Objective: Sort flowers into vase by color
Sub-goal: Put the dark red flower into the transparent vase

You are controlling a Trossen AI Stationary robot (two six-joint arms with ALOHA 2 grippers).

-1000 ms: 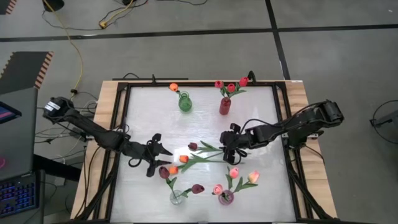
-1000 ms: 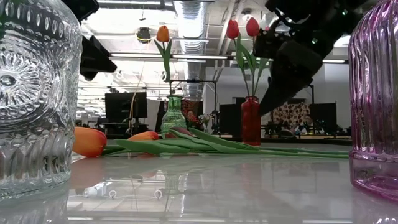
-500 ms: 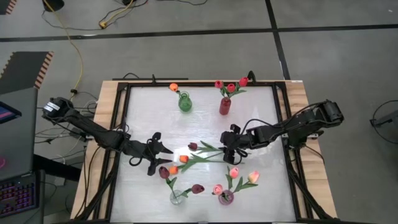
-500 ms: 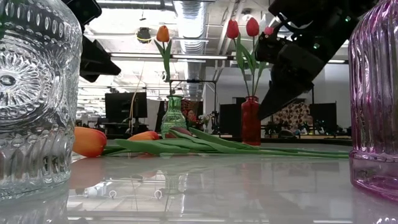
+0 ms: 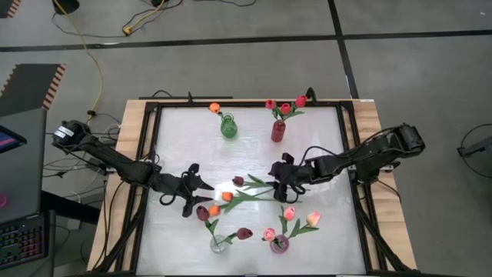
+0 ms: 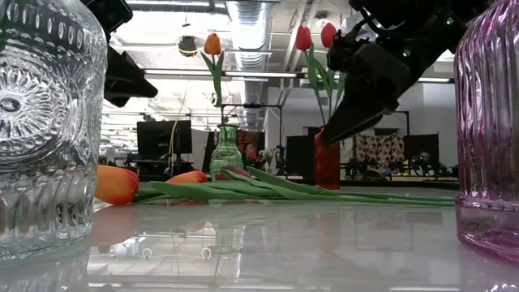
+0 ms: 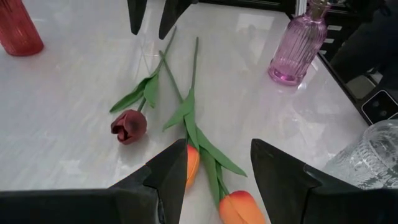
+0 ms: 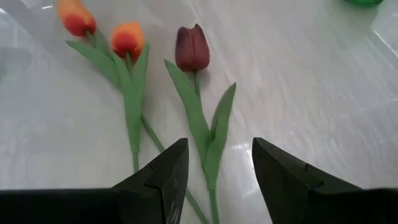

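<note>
Three tulips lie flat on the white table: a dark maroon one (image 5: 238, 181) (image 8: 191, 46) and two orange ones (image 5: 227, 197) (image 5: 214, 208), their green stems running toward the table's right. My left gripper (image 5: 200, 191) (image 7: 217, 174) is open and hovers over the orange heads (image 7: 191, 163). My right gripper (image 5: 277, 177) (image 8: 217, 168) is open and hangs above the stem ends (image 8: 211, 180), clear of the table in the low view (image 6: 340, 122). Neither touches a flower.
Far side: a green vase (image 5: 228, 127) with one orange tulip and a red vase (image 5: 277, 131) with red tulips. Near side: a clear glass vase (image 5: 219, 245) with maroon tulips and a pink vase (image 5: 279, 244) with pink tulips. A black frame (image 5: 150, 154) rims the table.
My right gripper has shifted a little toward the table's left, over the stem ends of the lying tulips, staying open. The tulips and my left gripper have kept still.
</note>
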